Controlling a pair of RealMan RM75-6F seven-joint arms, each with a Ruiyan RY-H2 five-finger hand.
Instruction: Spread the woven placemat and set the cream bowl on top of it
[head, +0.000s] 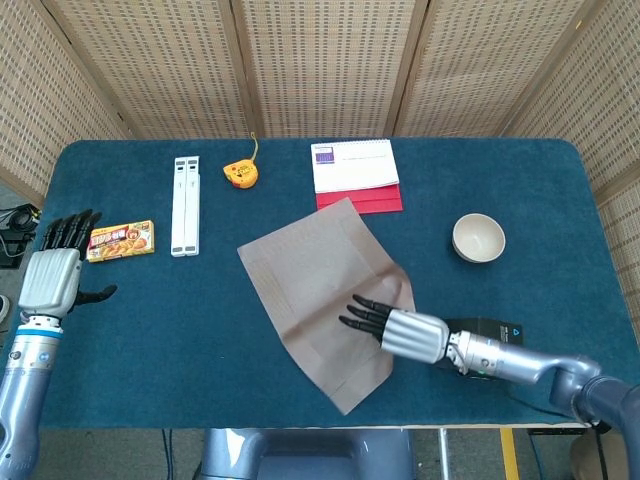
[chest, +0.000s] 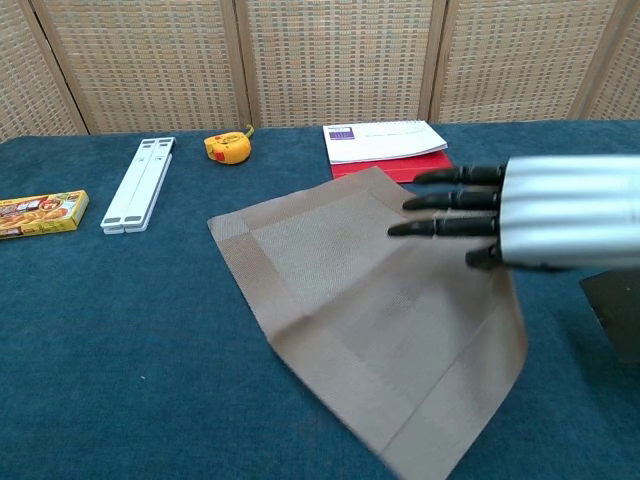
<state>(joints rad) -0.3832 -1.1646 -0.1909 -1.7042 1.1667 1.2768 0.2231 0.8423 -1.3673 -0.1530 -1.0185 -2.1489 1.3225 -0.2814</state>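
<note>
Main risk: your right robot hand (head: 400, 328) holds the woven placemat (head: 320, 275) by its right edge, and the mat sits skewed on the table (head: 150, 330), one corner aimed at the front edge, just left of and below the robot hand. Drag it further that way and that corner could slide off the table; the mat would then hang instead of lying flat. The chest view shows the edge under the robot hand lifted, thumb apparently tucked below it, so letting go at this height would likely leave a curl or fold rather than a flat spread.

Second risk: the black box (head: 485, 340) lies right behind the robot hand, under the wrist. Pull back low and your forearm may shove it. The notebook (head: 353, 164) and red folder (head: 375, 200) are just beyond the mat's far corner, ahead of the fingertips; pushing the mat forward could ride it up onto them.

Pose: right arm comes in low from the right, forearm near level, fingers (chest: 450, 202) straight and close together, pointing left over the mat, pinching its edge against the thumb as far as I can tell.

Cream bowl (head: 478, 237) is untouched, well apart, beyond and right of the right robot hand.

Left robot hand (head: 50, 275) is idle at the table's far left edge, fingers extended, holding nothing, near the snack box (head: 120, 241).
</note>
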